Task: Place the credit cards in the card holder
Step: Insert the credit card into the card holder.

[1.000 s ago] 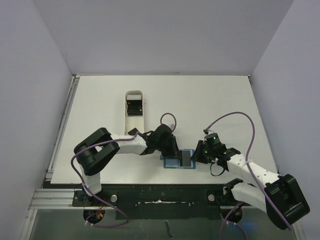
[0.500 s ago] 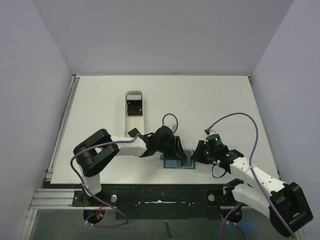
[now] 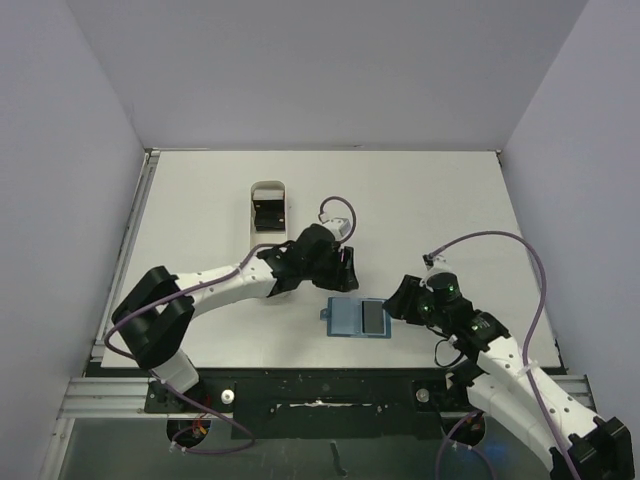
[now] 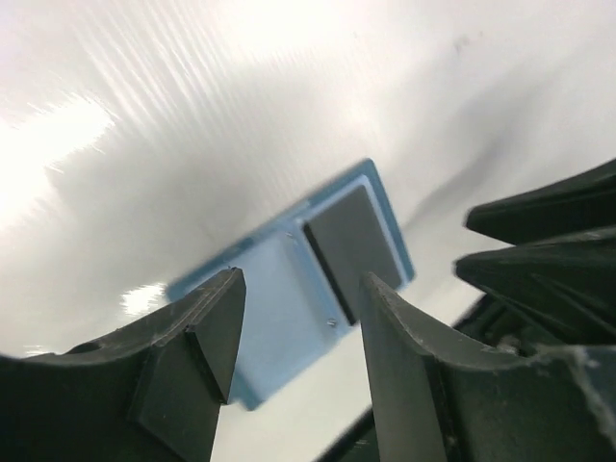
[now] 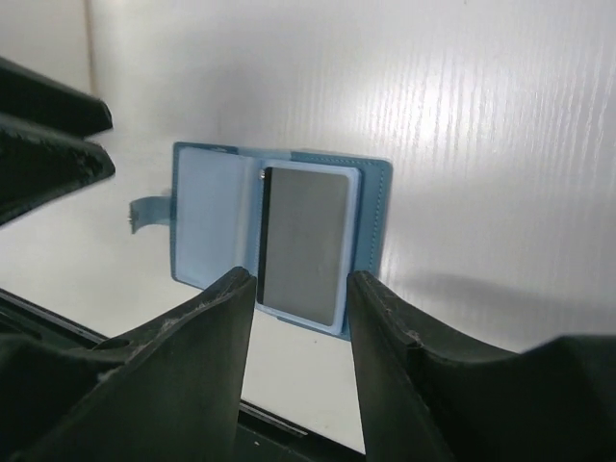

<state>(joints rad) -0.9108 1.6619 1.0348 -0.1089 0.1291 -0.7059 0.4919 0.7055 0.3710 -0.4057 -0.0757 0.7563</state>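
The card holder (image 3: 345,319) is lying open on the tabletop (image 3: 450,200), with a credit card (image 3: 373,317) sitting on its right panel. The right gripper (image 3: 399,303) is hovering just beside its right edge, jaws parted and empty. The left gripper (image 3: 347,272) is hanging near its far side, apart from it, likewise parted and empty. Both arms are reaching inward toward it.

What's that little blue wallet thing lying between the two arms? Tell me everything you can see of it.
The card holder is a small teal-blue bifold wallet of what looks like soft, leather-like material. It lies open and flat on the white table, near the front edge. One panel is bare pale blue, and a dark card lies on the other. A small closure tab sticks out from the bare panel's outer edge. Neither the left claw nor the right claw touches it.
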